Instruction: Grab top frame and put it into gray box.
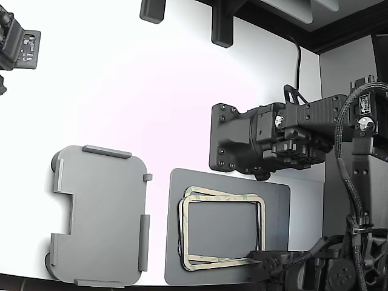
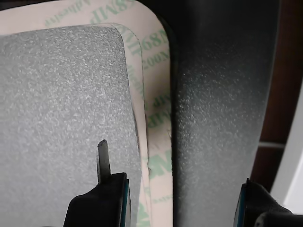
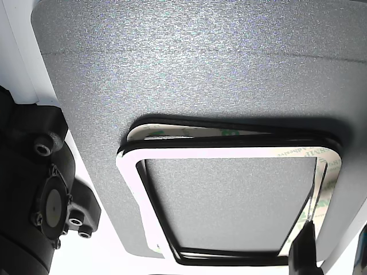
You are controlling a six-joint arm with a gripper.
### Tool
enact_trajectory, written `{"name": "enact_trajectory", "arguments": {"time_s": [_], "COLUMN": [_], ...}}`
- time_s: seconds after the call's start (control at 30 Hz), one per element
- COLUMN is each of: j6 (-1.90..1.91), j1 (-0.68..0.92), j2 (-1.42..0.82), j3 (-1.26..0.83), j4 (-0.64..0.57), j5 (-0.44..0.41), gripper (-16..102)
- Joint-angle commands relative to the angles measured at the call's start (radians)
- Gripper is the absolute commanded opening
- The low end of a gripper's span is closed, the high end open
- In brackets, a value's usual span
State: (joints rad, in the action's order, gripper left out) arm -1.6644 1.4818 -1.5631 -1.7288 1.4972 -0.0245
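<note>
A white counter is carrying the dark mat at lower right, with the top frame stacked there. The end effector is straddling its edge, spread and ungripped; closing seems next, then moving to the gray box at lower left.

arm housing: matte black blocky wrist housing, flat faceplate with rounded corners, small recessed screws along its edges
mid section: black boxy module stacked with brackets, two silvery round fasteners on it
cables: black braided sleeved cable bundle looping down the exterior view's right; thin black cable running up behind the arm
markings: small white label near the top right, text unreadable
gripper: black two-finger gripper, bluish pad edges on both fingers; thin dark metal blade tip on one finger
other view: black cast joint body, round dark gray cap, several silver socket screws
</note>
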Motion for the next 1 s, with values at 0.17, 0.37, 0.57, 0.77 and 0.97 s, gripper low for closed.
{"name": "enact_trajectory", "arguments": {"time_s": [0.17,0.37,0.57,0.77,0.97], "j6": [0.04,0.046,0.061,0.067,0.077], "j1": [0.005,0.012,0.021,0.021,0.021], "j2": [-0.028,-0.026,-0.028,-0.029,-0.028], "j3": [0.014,-0.009,-0.046,-0.058,-0.061], "j4": [-0.014,-0.035,-0.083,-0.089,-0.095], "j5": [0.009,0.002,-0.008,-0.011,-0.012], "gripper": [69,62,60,53,47]}}
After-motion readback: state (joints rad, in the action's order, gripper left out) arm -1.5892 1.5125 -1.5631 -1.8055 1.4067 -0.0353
